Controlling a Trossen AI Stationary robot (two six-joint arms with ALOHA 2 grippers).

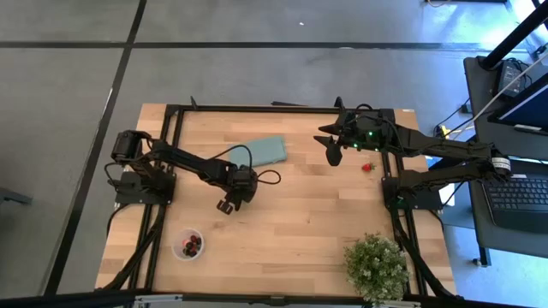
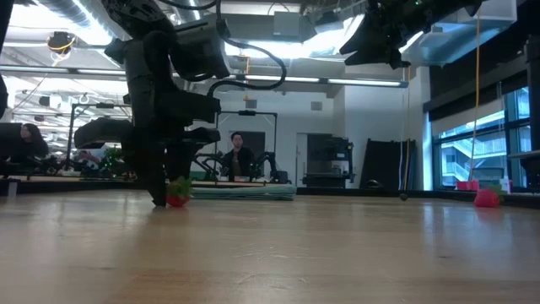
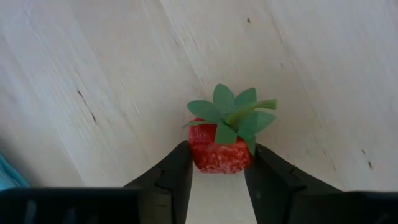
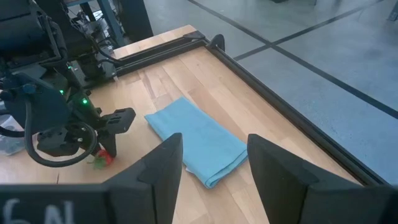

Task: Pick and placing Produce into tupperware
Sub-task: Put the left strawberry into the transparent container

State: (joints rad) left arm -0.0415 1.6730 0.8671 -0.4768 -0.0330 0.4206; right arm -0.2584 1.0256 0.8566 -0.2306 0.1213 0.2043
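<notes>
Closing around a red strawberry (image 3: 219, 151) on the wooden surface (image 1: 300, 214), the left gripper (image 3: 217, 180) must next lift it toward the tupperware (image 1: 188, 244); the right gripper (image 4: 214, 165) hangs open.

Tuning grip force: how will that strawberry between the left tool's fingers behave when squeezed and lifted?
The strawberry looks small and likely light, so lifting should be easy. Its rounded, bumpy red body may slip or rotate between the narrow fingers of the left tool. The thin green leaves look floppy; probably poor to grip.
</notes>
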